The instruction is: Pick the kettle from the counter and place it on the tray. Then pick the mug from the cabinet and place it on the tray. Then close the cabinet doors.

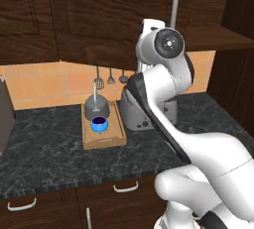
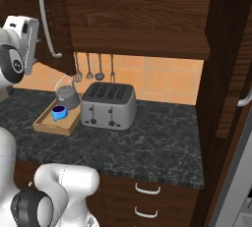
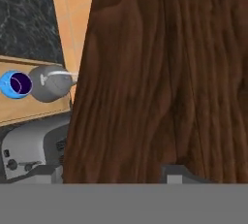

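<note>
Left base view: kettle [image 1: 95, 108] and mug [image 1: 99, 123] sit on the tray [image 1: 110, 138].
Right base view: above the tray, a cabinet door [image 2: 53, 19] hangs open; stiff and heavy-looking, best pushed or pulled by its bar handle [image 2: 45, 22].
Hand view: fingers [image 3: 177, 173] spread against the door.

Dark marbled stone table [image 1: 49, 143] with pale veins, light wooden tray [image 1: 105, 137] resting on it near the tiled wall, silver toaster [image 2: 109, 106] standing just beside the tray

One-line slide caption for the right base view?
Kettle and blue mug sit on the wooden tray beside the toaster; one cabinet door stands open.
</note>
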Motion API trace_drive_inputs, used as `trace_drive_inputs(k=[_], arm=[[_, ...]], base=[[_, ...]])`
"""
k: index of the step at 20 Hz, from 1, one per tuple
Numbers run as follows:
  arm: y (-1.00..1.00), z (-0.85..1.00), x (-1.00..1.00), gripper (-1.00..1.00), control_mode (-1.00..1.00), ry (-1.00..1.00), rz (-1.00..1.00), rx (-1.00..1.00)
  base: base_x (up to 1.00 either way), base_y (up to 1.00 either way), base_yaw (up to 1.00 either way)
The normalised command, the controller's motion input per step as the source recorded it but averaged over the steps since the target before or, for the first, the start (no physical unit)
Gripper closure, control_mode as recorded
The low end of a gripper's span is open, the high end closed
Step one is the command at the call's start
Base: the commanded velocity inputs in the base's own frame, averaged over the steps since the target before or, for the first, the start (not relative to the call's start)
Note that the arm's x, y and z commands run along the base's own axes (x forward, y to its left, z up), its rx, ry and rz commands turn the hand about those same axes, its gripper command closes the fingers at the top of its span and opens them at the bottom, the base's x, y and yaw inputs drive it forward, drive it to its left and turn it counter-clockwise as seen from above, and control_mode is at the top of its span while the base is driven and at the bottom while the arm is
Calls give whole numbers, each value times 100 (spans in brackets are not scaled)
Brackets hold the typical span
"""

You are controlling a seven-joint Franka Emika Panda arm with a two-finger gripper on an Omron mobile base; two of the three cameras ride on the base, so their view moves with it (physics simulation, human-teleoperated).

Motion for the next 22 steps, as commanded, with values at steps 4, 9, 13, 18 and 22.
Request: trace_drive_inputs(k=[4,9,13,18,22], arm=[[-47,-13,98,-100,-100,0,-8,0],[-38,-19,100,-100,-100,1,-4,0],[-24,-22,95,-100,-100,2,0,0],[-7,-9,72,-100,-100,2,7,0],[3,-4,41,-100,-100,0,3,-3]], base=[[0,0,0],[0,0,0],[0,0,0],[0,0,0],[0,0,0]])
